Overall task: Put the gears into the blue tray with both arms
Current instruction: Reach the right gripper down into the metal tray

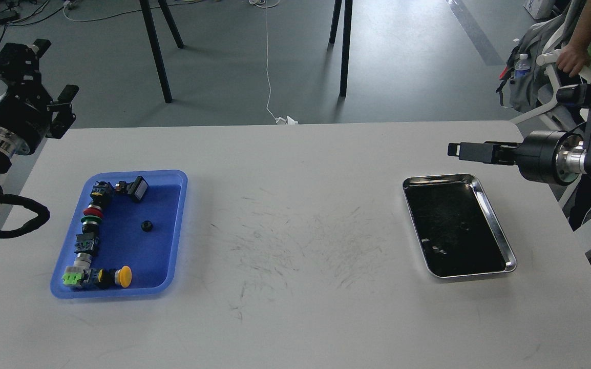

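We see one small black gear [146, 225] lying flat on the floor of the blue tray [178, 225], near its middle.

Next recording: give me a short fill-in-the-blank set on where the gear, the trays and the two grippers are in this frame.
1. One tiny black toothed gear lies inside the shallow ___ plastic tray.
2. The shiny steel tray with dark bottom sits on the white table nearer the robot's ___ arm.
3. The left gripper hangs beyond the table's ___ corner, holding nothing.

Missing words: blue; right; far left
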You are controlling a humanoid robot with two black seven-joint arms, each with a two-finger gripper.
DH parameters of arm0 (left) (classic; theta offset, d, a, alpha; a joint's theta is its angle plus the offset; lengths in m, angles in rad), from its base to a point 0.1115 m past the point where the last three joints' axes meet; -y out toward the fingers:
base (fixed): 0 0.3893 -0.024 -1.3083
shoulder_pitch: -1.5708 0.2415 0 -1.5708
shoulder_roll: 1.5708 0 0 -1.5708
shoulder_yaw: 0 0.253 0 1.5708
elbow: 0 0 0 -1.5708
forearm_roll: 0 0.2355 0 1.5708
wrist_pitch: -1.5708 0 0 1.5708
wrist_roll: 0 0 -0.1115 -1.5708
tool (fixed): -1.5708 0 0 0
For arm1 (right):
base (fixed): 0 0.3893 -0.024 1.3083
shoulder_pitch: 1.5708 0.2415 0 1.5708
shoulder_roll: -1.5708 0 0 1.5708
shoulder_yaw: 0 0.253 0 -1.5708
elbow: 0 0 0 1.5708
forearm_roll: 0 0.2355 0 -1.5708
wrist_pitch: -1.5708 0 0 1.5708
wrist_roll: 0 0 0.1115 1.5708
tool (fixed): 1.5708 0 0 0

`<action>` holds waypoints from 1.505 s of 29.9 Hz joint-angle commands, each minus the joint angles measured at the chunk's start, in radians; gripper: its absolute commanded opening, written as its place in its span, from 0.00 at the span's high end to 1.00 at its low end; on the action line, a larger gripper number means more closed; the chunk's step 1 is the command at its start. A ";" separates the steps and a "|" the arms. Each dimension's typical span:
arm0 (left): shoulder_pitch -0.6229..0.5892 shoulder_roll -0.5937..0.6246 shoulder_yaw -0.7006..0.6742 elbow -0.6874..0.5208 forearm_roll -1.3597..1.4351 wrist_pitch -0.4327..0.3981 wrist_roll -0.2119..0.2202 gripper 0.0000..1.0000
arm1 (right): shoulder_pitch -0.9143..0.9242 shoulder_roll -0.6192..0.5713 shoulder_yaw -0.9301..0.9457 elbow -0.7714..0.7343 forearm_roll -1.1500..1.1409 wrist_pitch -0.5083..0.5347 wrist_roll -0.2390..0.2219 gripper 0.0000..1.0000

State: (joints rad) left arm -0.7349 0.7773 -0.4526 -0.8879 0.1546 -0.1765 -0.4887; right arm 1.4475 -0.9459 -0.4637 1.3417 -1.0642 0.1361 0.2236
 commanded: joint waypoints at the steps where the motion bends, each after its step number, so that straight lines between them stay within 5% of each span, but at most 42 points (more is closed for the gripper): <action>1: -0.001 0.003 0.003 0.015 -0.001 0.003 0.000 0.02 | -0.001 -0.005 -0.003 0.004 -0.254 0.033 0.031 0.02; 19: 0.005 -0.055 0.011 0.082 0.000 0.003 0.000 0.02 | -0.036 0.059 -0.101 -0.116 -0.640 0.059 0.161 0.02; 45: 0.014 -0.058 0.009 0.084 -0.003 0.005 0.000 0.02 | -0.199 0.340 -0.107 -0.404 -0.652 0.043 0.164 0.05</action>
State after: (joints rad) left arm -0.7212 0.7194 -0.4434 -0.8037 0.1518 -0.1718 -0.4887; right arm 1.2641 -0.6232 -0.5764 0.9471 -1.7182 0.1802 0.3881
